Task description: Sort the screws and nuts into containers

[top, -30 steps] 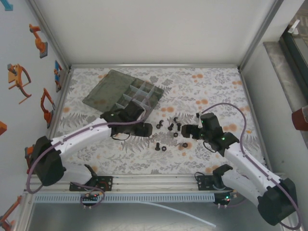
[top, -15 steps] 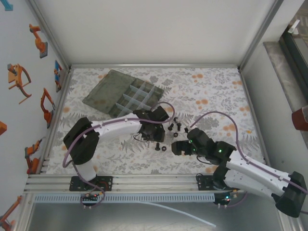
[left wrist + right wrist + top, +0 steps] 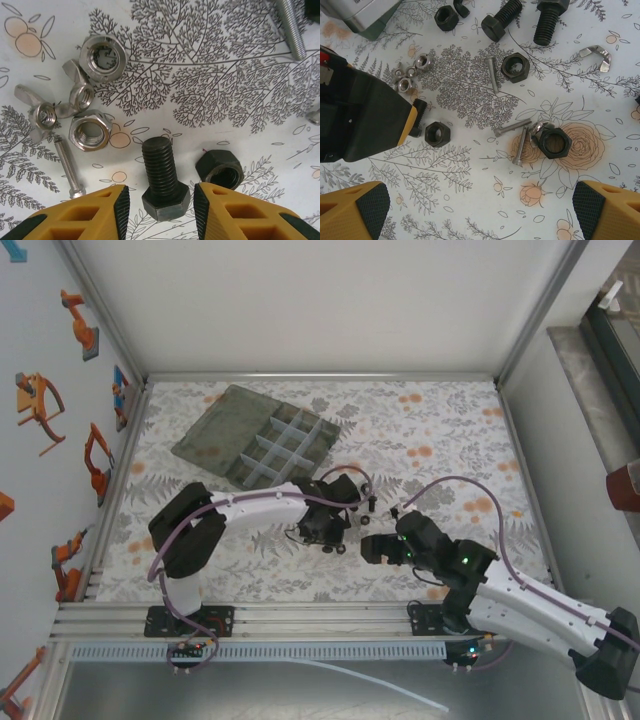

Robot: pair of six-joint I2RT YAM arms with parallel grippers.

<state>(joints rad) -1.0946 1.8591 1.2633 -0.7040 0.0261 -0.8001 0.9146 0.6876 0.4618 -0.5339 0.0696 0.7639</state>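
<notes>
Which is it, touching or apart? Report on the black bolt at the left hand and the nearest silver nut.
Apart. The left wrist view shows bare table between the black bolt and the silver hex nut.

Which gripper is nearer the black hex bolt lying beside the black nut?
Left. The left gripper straddles the head of the black hex bolt, one finger on either side. The right gripper, open, hangs clear of it, off to its right.
</notes>
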